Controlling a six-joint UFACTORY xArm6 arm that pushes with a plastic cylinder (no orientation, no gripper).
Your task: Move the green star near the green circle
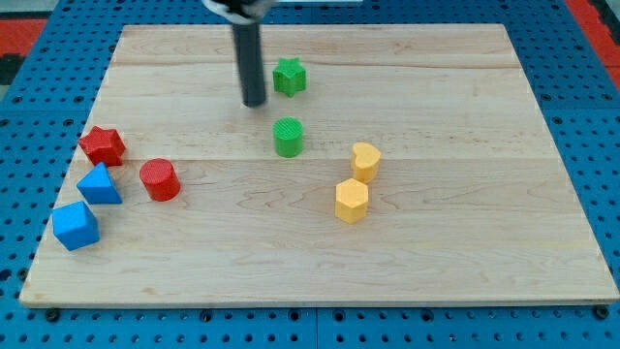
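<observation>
The green star (289,77) lies on the wooden board near the view's top centre. The green circle (288,137) stands just below it, a short gap apart. My dark rod comes down from the view's top; my tip (254,102) rests on the board to the left of the green star and up-left of the green circle, touching neither.
A red star (102,145), red circle (159,180), blue triangle (99,184) and blue cube-like block (75,225) sit at the view's left. A yellow heart (365,160) and yellow hexagon (352,201) sit right of centre. The board (465,271) lies on blue pegboard.
</observation>
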